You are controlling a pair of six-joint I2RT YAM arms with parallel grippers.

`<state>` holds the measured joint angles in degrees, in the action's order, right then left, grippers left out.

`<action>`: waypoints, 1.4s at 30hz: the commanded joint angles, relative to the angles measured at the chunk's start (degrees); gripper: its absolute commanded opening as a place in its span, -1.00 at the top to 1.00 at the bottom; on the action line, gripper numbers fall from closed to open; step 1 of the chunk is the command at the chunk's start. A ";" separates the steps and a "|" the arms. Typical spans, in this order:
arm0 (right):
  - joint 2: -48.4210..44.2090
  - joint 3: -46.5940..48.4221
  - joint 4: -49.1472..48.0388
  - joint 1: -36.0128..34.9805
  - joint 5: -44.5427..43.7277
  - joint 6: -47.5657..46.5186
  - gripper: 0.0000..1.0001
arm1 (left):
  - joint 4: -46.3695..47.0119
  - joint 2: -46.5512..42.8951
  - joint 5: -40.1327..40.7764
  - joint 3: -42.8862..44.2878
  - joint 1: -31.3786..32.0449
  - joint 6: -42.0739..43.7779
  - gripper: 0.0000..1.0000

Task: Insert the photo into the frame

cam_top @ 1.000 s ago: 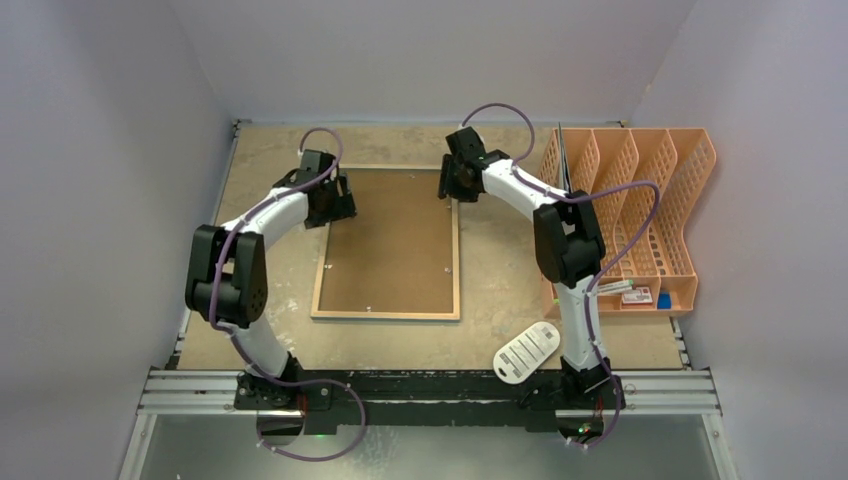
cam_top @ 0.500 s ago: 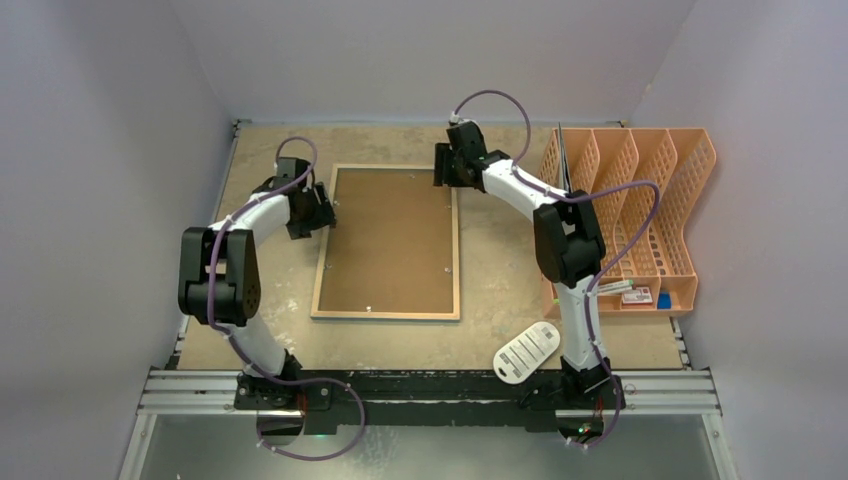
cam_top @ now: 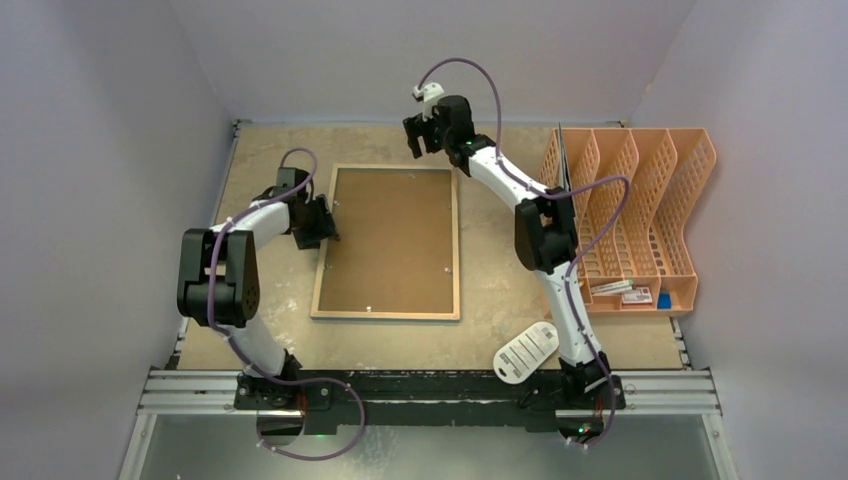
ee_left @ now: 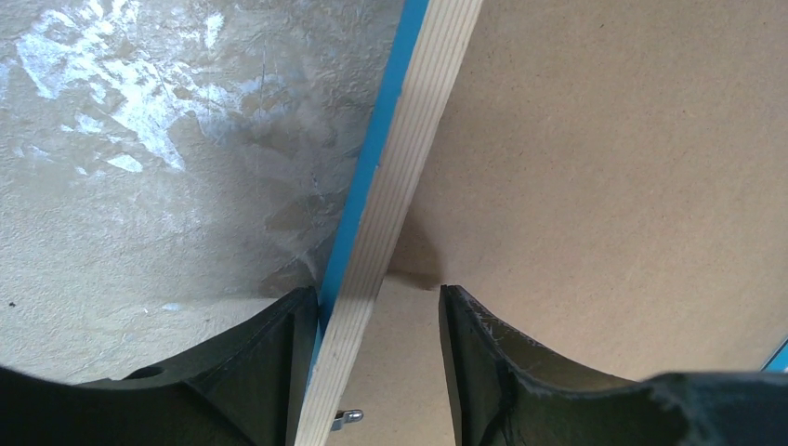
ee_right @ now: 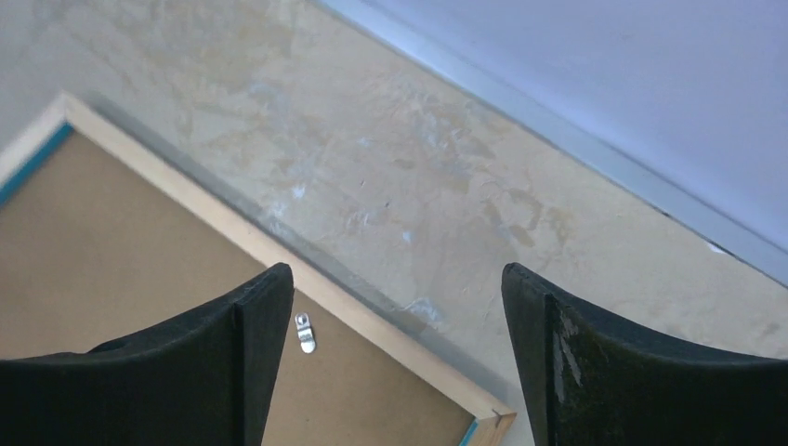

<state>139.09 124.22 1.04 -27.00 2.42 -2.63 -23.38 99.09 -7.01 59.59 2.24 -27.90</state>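
Note:
The frame (cam_top: 385, 315) lies face down in the middle of the table, light wood back up, with a brown backing board (cam_top: 390, 240) filling it. The photo is hidden in every view. My left gripper (cam_top: 328, 225) straddles the frame's left rail (ee_left: 409, 149). Its outer finger (ee_left: 279, 344) touches the rail's blue side, and the inner finger (ee_left: 483, 362) stands apart over the board, so it is open. My right gripper (cam_top: 415, 138) hangs open and empty above the frame's far right corner (ee_right: 492, 423), over bare table.
An orange file organiser (cam_top: 650, 200) stands at the right edge. A white tag (cam_top: 525, 350) lies by the right arm's base. Small metal clips (ee_right: 304, 333) sit on the backing board near the rails. The back wall (ee_right: 604, 84) is close behind the right gripper.
My left gripper slid toward the front along the frame's left rail and narrowed its jaws. My right gripper lifted away from the top right corner toward the back wall and opened wider.

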 commanded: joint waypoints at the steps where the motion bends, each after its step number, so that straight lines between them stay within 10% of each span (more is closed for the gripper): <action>1: 1.09 1.79 1.35 -0.50 6.37 -9.91 -0.73 | 1.15 -2.39 -2.39 -0.22 -0.65 -1.01 -0.05; 33: 9.41 5.53 10.48 -1.08 11.65 -24.34 -0.62 | -0.80 -0.16 0.66 1.05 -0.79 0.33 0.17; 42: 9.98 3.85 9.25 -0.95 8.89 -25.88 -0.06 | -0.80 -0.12 0.83 0.96 -0.92 0.30 0.22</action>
<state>147.94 128.33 10.17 -27.88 12.99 -26.52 -24.21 99.04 -6.33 59.46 1.56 -27.86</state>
